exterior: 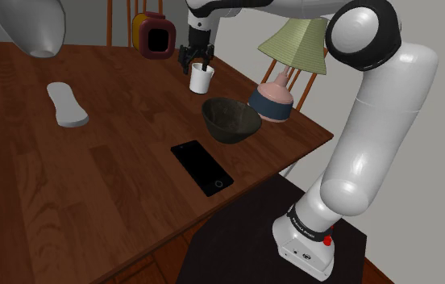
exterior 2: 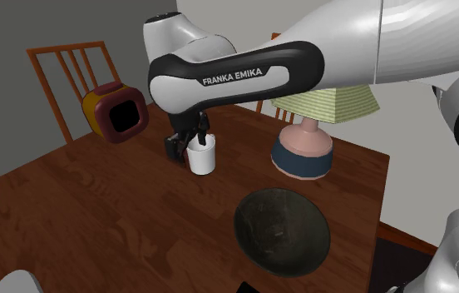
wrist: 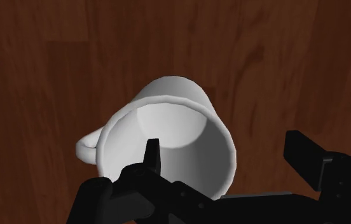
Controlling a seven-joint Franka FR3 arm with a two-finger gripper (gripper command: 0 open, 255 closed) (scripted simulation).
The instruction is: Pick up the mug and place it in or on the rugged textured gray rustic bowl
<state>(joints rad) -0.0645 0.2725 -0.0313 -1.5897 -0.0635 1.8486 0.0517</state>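
A white mug stands upright on the wooden table, its handle turned away from the dark grey bowl. My black gripper is down over the mug's rim and open. In the wrist view one finger reaches inside the mug and the other stands outside its wall, neither pressing on it. In the second exterior view the gripper is at the mug, and the empty bowl sits a short way nearer the camera.
A lamp with a green shade and a pink and blue base stands close beside the bowl. A black phone lies nearer the table's front edge. A white oblong object lies toward the shoulder view's left. A red and yellow box stands behind the mug.
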